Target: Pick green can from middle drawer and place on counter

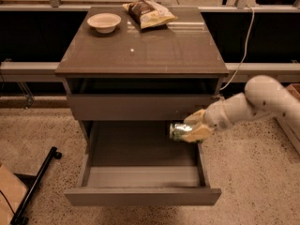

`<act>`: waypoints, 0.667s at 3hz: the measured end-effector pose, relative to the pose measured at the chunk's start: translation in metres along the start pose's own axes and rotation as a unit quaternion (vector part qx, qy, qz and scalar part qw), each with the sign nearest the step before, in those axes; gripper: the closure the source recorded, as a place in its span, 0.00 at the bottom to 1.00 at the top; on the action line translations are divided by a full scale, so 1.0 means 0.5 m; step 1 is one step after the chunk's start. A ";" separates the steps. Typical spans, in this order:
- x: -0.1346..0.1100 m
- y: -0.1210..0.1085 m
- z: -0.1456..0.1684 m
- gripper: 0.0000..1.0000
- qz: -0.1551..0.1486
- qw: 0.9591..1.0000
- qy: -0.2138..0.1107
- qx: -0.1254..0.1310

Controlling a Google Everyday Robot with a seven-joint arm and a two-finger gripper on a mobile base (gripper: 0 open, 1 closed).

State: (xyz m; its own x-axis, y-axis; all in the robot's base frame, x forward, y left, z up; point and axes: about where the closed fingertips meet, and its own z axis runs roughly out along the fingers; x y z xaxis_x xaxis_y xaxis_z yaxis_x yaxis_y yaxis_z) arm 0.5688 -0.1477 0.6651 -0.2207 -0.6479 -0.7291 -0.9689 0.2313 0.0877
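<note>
My gripper (190,129) is shut on the green can (177,131) and holds it on its side in the air above the right part of the open middle drawer (140,172). The can's silvery end faces left. It hangs just below the closed drawer front above, at the cabinet's right edge. My white arm (253,102) reaches in from the right. The counter (154,46) is the glossy grey-brown top of the cabinet, above the can.
A white bowl (104,21) sits at the counter's back left and a brown and yellow snack bag (149,13) at the back middle. A black stand leg (37,182) lies on the floor at the left. A cable (241,55) hangs at the right.
</note>
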 end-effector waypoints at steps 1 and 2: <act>-0.165 -0.087 -0.246 1.00 -0.071 0.988 0.111 0.082; -0.333 -0.174 -0.344 1.00 -0.132 0.965 0.185 0.129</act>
State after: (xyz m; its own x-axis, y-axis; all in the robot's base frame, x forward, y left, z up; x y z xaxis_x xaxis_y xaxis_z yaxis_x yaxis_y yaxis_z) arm 0.6705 -0.1848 0.8958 -0.0413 -0.9131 -0.4056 -0.9473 0.1649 -0.2747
